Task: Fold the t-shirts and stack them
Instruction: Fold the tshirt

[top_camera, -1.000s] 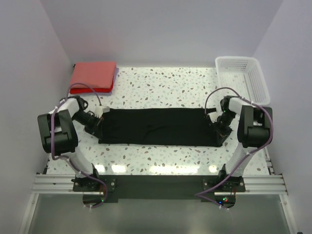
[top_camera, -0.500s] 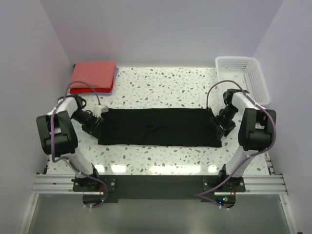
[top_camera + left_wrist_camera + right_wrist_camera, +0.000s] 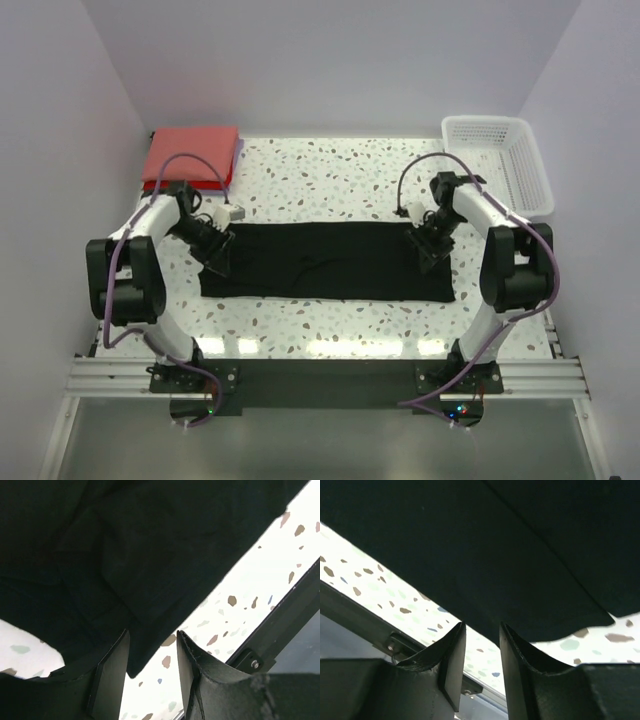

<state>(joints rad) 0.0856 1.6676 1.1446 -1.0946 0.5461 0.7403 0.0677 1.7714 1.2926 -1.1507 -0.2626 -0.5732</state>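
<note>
Though creased, soft black t-shirt (image 3: 325, 262)

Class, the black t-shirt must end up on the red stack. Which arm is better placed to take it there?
Left, probably: the left gripper is over the end of the black t-shirt nearest the red stack; the right gripper is opposite.

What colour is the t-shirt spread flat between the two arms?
The t-shirt is plain black all over, clearest in the top external view.

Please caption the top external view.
The left gripper and right gripper, open, hang over opposite ends of the black t-shirt.
</note>
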